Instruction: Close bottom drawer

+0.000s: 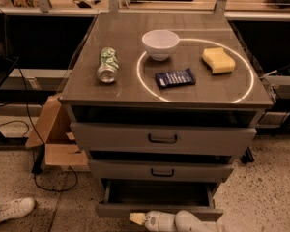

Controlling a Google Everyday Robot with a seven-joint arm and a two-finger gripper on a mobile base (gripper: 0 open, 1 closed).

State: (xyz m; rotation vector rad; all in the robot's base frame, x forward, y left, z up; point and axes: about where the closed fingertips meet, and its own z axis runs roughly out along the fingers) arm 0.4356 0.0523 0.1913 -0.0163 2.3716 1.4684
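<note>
Claw (137,218) at bottom drawer (157,194) front, partly hiding it; arm (184,222) cut by lower edge.

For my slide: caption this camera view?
Robot's white hand at the front edge of the open, shallow grey metal bottom drawer.

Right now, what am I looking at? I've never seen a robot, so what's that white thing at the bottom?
One camera looks down at a cabinet from its front. The white tube at the bottom is the robot's arm. Its gripper, the hand, sits at the front edge of the bottom drawer, which stands pulled out and is to be pushed shut. I see nothing held in the gripper. On top lie a tipped can, a white bowl, a dark snack packet and a yellow sponge.
</note>
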